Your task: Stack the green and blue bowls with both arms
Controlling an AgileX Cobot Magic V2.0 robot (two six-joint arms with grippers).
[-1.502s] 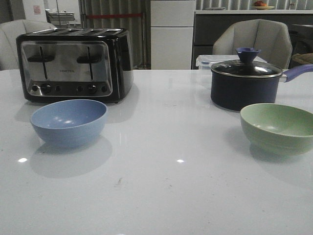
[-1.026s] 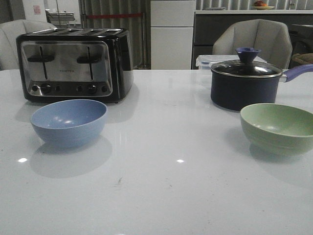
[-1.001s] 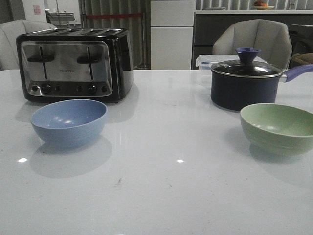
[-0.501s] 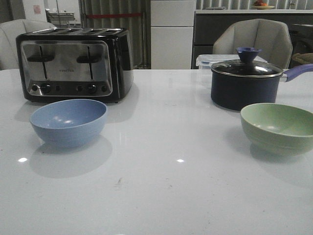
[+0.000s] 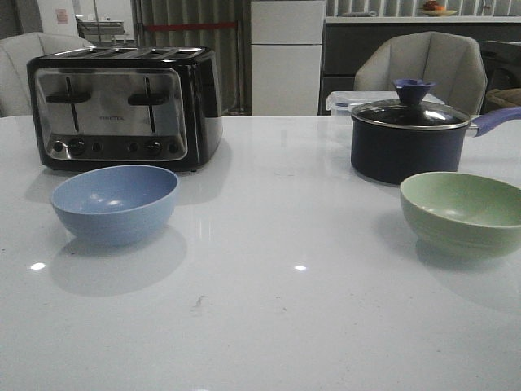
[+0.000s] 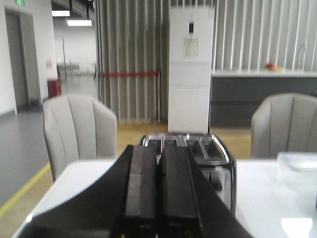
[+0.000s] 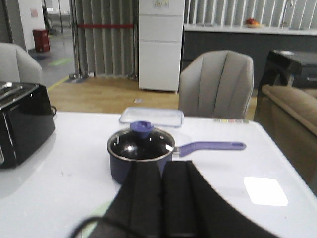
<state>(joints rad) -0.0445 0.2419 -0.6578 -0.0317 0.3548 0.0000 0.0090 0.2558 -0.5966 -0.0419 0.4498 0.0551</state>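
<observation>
Fingers of the left gripper (image 6: 159,191) are seen pressed flat together in the left wrist view, with nothing between them, and those of the right gripper (image 7: 162,198) are likewise closed on nothing in the right wrist view. Across the last second and a half nothing is found to have changed in the front view: no arm has entered it, and neither bowl has shifted.

At the left of the frame the blue bowl (image 5: 115,204) is seated upright on the bench (image 5: 277,309), just in front of the toaster (image 5: 122,106). At the right edge the green bowl (image 5: 461,213) is seated upright too, in front of the dark lidded pot (image 5: 411,138) and partly cut off by the frame. The two bowls are kept well apart by bare bench.

The task is therefore judged not yet begun: both pairs of fingers would have to be opened and brought down to a bowl rim before any stacking.
</observation>
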